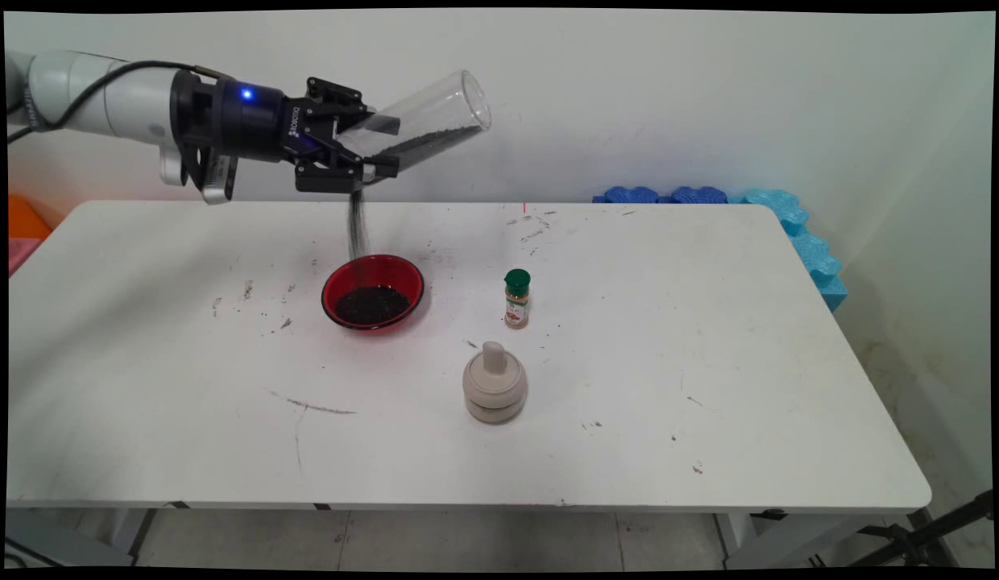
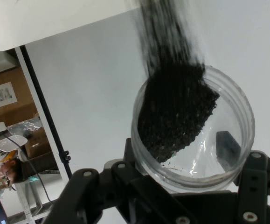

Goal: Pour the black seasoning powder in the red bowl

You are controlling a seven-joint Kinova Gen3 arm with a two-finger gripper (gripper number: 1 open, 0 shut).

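My gripper (image 1: 384, 145) is shut on a clear glass jar (image 1: 435, 113), held high above the table's far side and tilted with its mouth toward the hand and its base up to the right. Black grains (image 1: 423, 143) lie along the jar's lower side. A thin stream of them (image 1: 358, 225) falls into a red bowl (image 1: 335, 282) directly below, which holds a dark pile. In the hand view the jar (image 2: 237, 116) fills the space between the fingers of the gripper (image 2: 186, 149), and grains (image 2: 176, 116) spill over its rim. One finger (image 2: 228, 147) shows through the glass.
A small spice bottle with a green cap (image 1: 516, 299) stands right of the bowl. A beige lidded pot (image 1: 494, 392) sits nearer the front. Blue foam pieces (image 1: 789, 217) line the table's far right corner. Dark specks are scattered over the white table (image 1: 709, 362).
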